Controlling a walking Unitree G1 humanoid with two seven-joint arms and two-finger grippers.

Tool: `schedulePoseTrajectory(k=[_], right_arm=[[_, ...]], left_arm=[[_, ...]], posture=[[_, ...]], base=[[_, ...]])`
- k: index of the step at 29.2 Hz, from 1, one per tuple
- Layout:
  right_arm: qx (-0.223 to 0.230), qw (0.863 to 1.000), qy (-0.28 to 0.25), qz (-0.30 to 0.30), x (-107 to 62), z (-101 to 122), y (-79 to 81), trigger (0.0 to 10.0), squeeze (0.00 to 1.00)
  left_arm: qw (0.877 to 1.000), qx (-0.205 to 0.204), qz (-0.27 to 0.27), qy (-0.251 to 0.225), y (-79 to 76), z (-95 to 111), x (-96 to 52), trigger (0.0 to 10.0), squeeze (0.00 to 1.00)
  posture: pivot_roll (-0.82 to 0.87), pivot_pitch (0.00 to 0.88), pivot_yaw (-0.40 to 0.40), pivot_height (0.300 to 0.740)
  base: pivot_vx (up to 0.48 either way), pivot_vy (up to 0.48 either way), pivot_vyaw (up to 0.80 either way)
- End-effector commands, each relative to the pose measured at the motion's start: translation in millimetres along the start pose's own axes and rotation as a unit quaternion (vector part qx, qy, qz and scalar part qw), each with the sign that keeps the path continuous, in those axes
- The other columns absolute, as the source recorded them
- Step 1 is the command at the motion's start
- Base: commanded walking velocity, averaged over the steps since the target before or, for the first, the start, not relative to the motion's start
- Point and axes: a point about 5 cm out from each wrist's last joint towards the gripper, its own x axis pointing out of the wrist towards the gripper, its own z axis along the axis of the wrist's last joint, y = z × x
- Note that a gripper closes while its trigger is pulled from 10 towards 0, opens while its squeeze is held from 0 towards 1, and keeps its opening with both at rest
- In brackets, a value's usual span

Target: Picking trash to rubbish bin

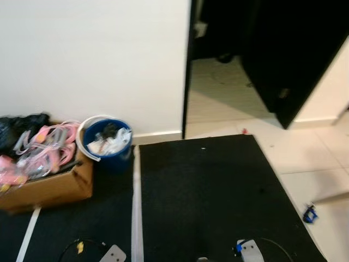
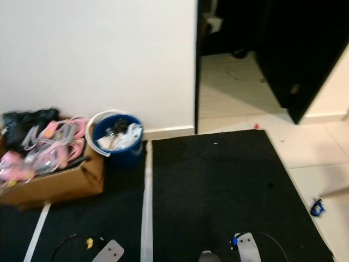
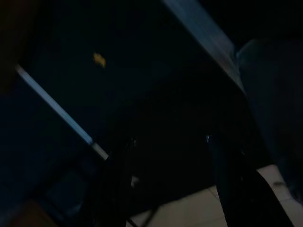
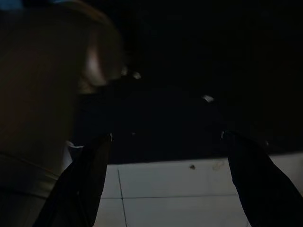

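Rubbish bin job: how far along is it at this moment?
Done: the blue bin by the wall already holds crumpled white trash. In hand: nothing; the left gripper and right gripper hang open and empty above the floor. Left: a red speck lies near the doorway.

No words, labels, brand marks or numbers can be read anywhere. The brown cardboard box shows plain sides, and the round blue plastic bin carries no legible marking. The crumpled white scraps inside it may bear print, but they are too blurred to tell.
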Motion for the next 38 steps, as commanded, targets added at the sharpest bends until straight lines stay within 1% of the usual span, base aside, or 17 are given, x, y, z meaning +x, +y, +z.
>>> schedulePoseTrajectory(k=[1, 27, 31, 38], right_arm=[[0.001, 1.000, 0.006, 0.005, 0.5, -2.4, 3.9, 10.0, 0.00], [-0.009, 1.000, 0.008, 0.005, 0.4, -2.7, 3.4, 10.0, 0.00], [-0.028, 1.000, 0.012, 0.004, 0.3, -2.3, 2.7, 10.0, 0.00], [-0.075, 0.997, 0.024, 0.011, 0.0, -1.5, 2.1, 10.0, 0.00]], left_arm=[[1.000, 0.006, -0.004, 0.013, -3.1, -9.1, -0.7, 10.0, 0.00], [1.000, 0.008, 0.001, 0.012, -2.3, -9.1, -0.8, 10.0, 0.00], [1.000, 0.009, 0.001, 0.011, -2.1, -8.4, -0.7, 10.0, 0.00], [1.000, 0.010, -0.002, 0.010, -2.1, -8.1, -0.7, 10.0, 0.00]], posture=[[-0.01, 0.070, 0.079, 0.740], [-0.01, 0.072, 0.079, 0.740], [-0.01, 0.067, 0.076, 0.740], [-0.01, 0.067, 0.076, 0.740]], base=[[0.000, 0.000, -0.77], [0.000, 0.000, -0.77], [0.000, 0.000, -0.77], [0.000, 0.000, -0.77]])
